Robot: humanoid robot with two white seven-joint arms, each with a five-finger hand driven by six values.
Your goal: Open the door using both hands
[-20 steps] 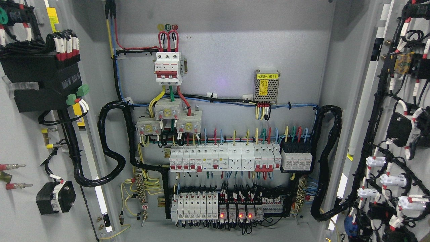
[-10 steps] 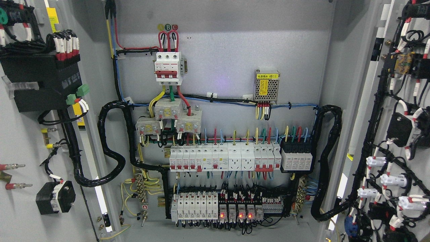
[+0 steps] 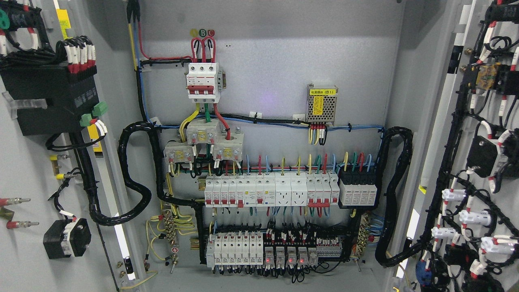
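Note:
A grey electrical cabinet stands open in front of me. Its left door [image 3: 28, 259] is swung wide at the picture's left, with black components and wiring on its inner face. Its right door [image 3: 454, 121] is swung wide at the right, carrying a black wire loom and white connectors. Between them the back panel [image 3: 284, 52] shows a red and white main breaker [image 3: 203, 81], rows of white breakers [image 3: 267, 190] and relays with red lights [image 3: 286, 256]. Neither of my hands nor arms shows in the head view.
Thick black cable conduits loop at the cabinet's left [image 3: 134, 178] and right [image 3: 395, 194] inner sides. A small metal power supply with a yellow label [image 3: 322, 103] sits on the back panel. Door components jut inward on both sides.

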